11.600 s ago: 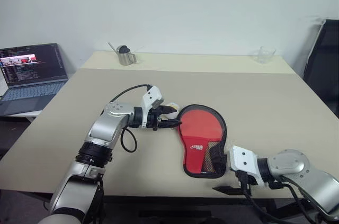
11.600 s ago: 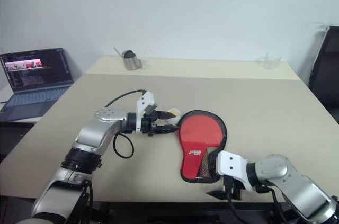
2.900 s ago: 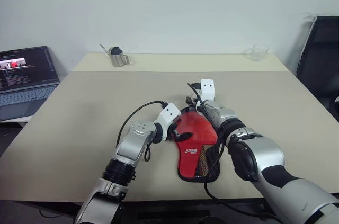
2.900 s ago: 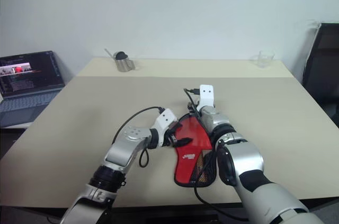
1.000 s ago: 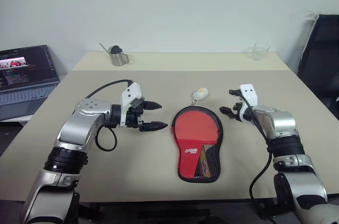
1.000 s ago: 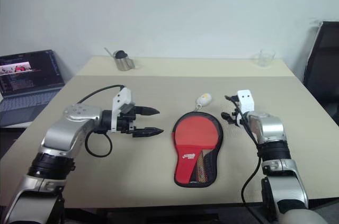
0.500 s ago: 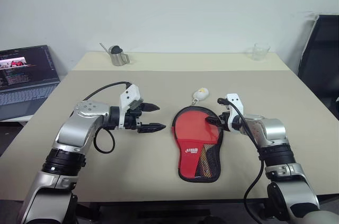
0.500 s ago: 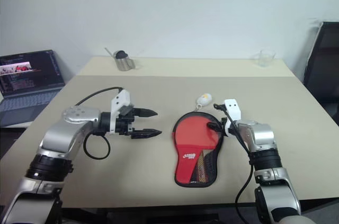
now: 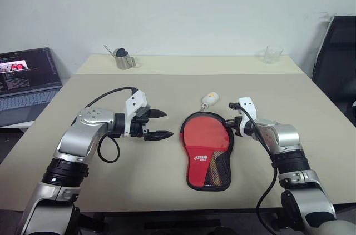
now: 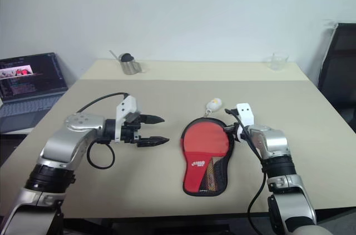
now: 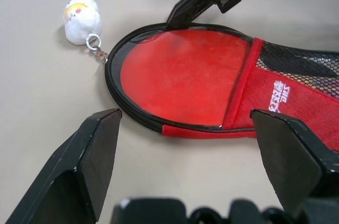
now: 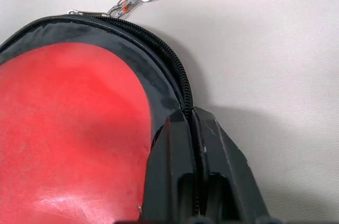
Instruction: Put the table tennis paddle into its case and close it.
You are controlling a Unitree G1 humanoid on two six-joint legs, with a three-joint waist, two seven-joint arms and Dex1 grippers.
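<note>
You can make out one piece of printing: a white logo on the red panel of the case (image 11: 275,92), just beside its black mesh pocket. In the left wrist view it shows a small emblem at the lower end of two short rows of white letters, but you cannot read them with any certainty. The laptop (image 9: 29,82) screen at the left shows lines of text and a small picture, all too fine for you to read.
</note>
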